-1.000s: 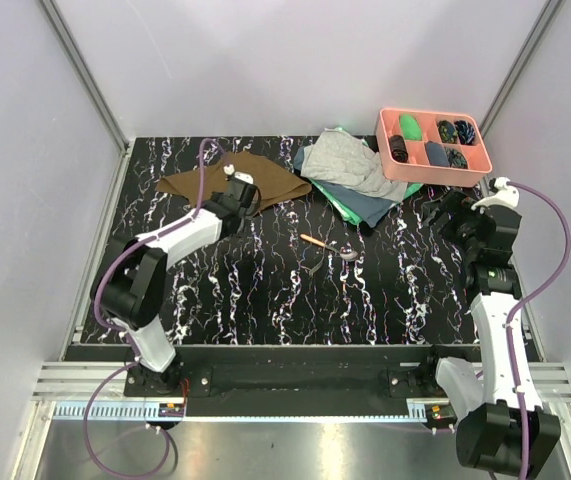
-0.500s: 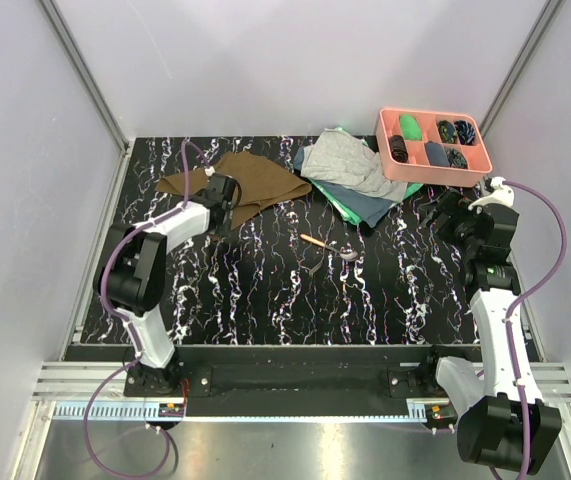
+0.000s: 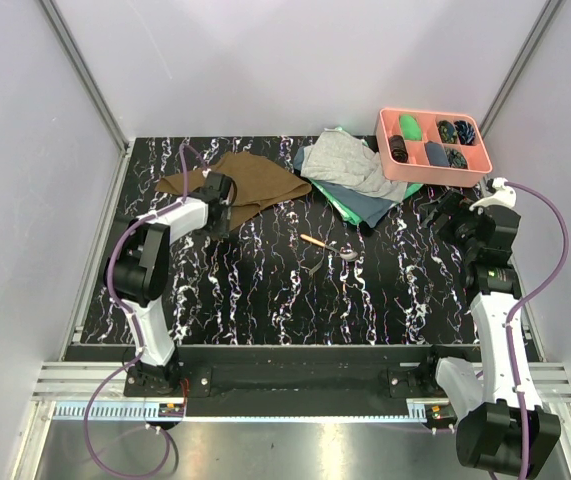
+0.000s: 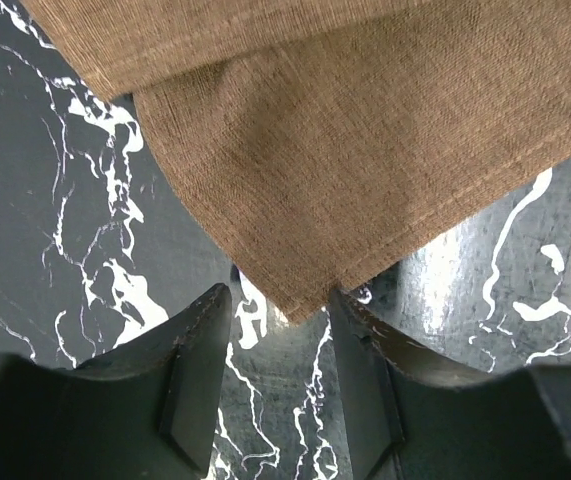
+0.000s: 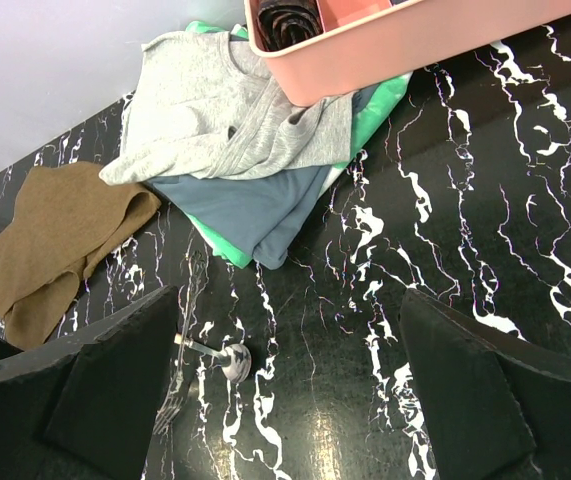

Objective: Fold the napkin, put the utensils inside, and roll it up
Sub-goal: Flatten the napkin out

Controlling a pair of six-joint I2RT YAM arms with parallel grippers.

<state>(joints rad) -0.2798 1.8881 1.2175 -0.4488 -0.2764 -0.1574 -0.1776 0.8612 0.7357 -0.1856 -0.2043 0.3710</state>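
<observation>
Table [image 3: 265,300]: black slab with white marble veining, glossy, flat.

Utensils: they lie loose on the bare marble near the table's middle, well apart from the napkin. The spoon [image 3: 351,255] is small, of silver metal, with a rounded bowl. Its thin orange handle [image 3: 314,240] lies at a slant. The fork [image 5: 172,405] is slender and silver-grey against the slab; its detail is too faint to tell.

Right gripper [image 5: 290,330]: it sits at the right side of the table. Its jaws stand wide with nothing between them, and its black fingers [image 5: 115,385] are broad and matte.

Left gripper [image 4: 277,295]: it is low over the table at the far left. The jaws are partly apart, one finger on each side of the napkin's pointed corner. A gap of marble shows between the fingers, and the cloth is not clamped.

Napkin [image 3: 260,178]: brown soft cloth with a fine woven grain and a stitched hem. It lies rumpled at the far left, one layer overlapping another.

Cloth pile, far centre: a grey cloth [image 3: 350,162], knit and creased, lies on top. Under it is a smooth blue cloth [image 3: 373,205], and under that a green cloth [image 3: 337,203] with only its edges showing.

Tray [image 3: 420,170]: pink, rectangular, with rounded rims and several compartments. It sits at the far right corner, its near edge overlapping the cloth pile.
</observation>
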